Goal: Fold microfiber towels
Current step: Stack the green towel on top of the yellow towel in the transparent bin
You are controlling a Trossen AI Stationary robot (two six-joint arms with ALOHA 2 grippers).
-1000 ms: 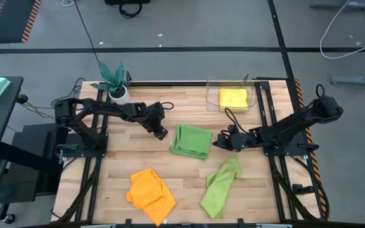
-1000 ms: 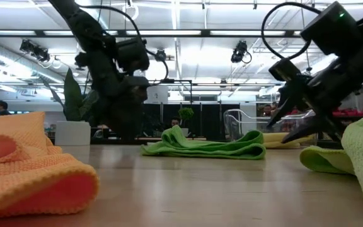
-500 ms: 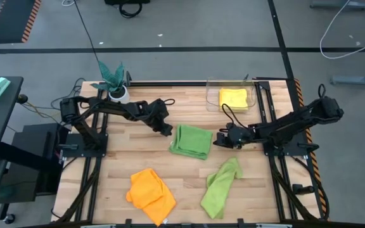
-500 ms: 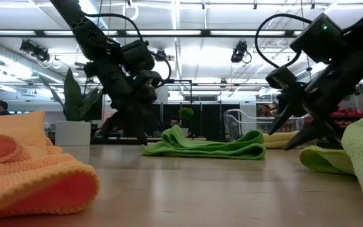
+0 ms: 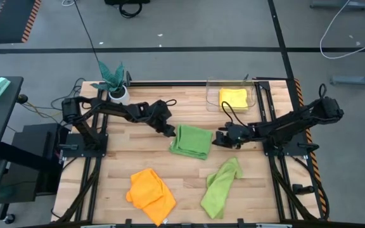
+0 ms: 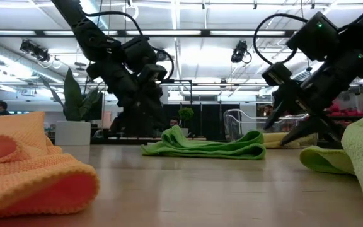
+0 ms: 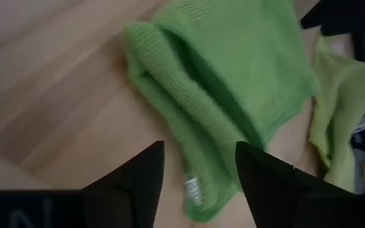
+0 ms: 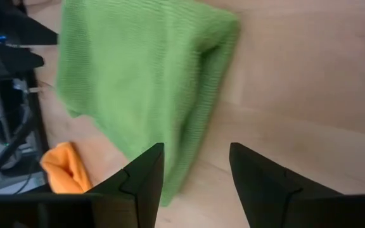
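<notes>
Green towel (image 5: 192,141) lies folded mid-worktop (image 5: 138,158), its long axis running left to right, between the two arms. Left pincer (image 5: 168,130), fingers spread and empty, sits just beside its far left corner. Right pincer (image 5: 221,139), also spread and empty, waits slightly farther off, beside its right edge, so the left looks nearer.

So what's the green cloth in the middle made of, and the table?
The folded green cloth looks like soft, fuzzy knitted fabric, probably microfiber; its ribbed nap shows in the left wrist view. The table looks like pale wooden planks with a smooth matte finish, judging by visible grain and seams.
</notes>
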